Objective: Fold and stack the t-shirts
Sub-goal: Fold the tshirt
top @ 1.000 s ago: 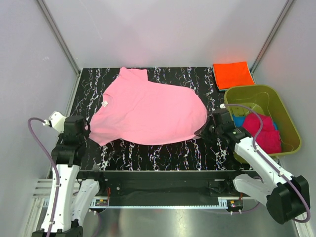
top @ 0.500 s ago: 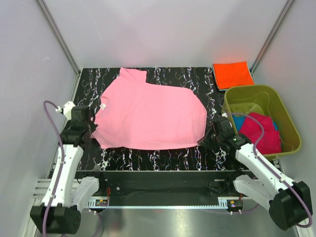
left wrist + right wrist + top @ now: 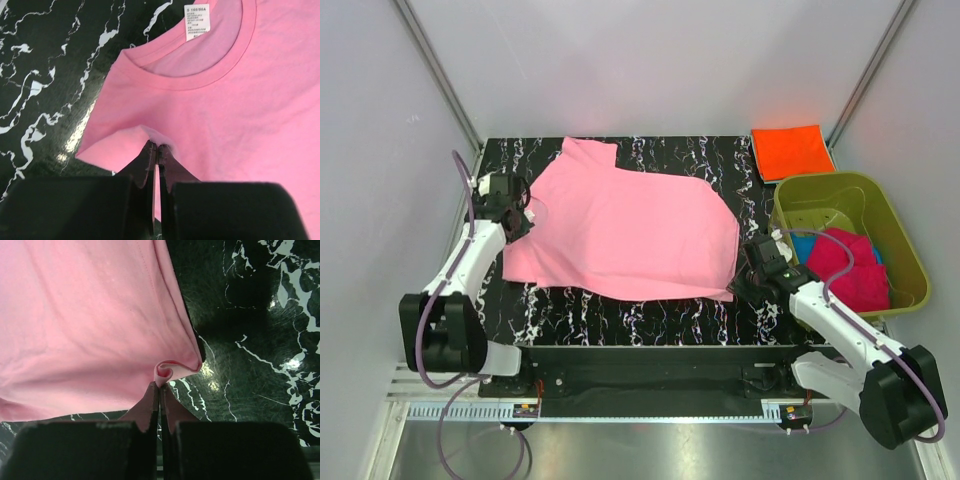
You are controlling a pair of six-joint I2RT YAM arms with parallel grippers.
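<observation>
Pinching the light pink t-shirt (image 3: 625, 235) at two spots: left gripper (image 3: 157, 148) closed tight on a raised fold of the shoulder just below the collar (image 3: 200, 82), right gripper (image 3: 159, 386) closed tight on a small curl of the hem corner. Lies spread flat over the middle of the table (image 3: 650, 315), collar end toward the left edge, hem end toward the right edge, one sleeve reaching the far edge.

Likely trouble first:
- Slipping at the right-hand pinch, with very little cloth between those jaws; probably frees the corner on any sharp pull and drops it in a crumple.
- Dragging instead of lifting, with nearly all the cloth flat on the table; probably rucks the middle and spoils a straight fold line.
- Uneven travel of the two arms; probably skews the fold and leaves the edges unmatched.
- Snagging or bumping on the olive-green tub (image 3: 825, 180), just beside the right gripper on the right end of the table, with the magenta t-shirt (image 3: 860, 275) and blue t-shirt (image 3: 803, 246) inside.

Edges and room:
- Bare strip along the near edge, narrow.
- Bare patches at the far left corner and along the far edge right of the sleeve.
- Orange t-shirt (image 3: 792, 151) folded at the far right corner, well apart from the pink one.
- Little room outward on the left, gripper close to the left edge.
- Best open path, as a judgement: inward, over the shirt itself.
</observation>
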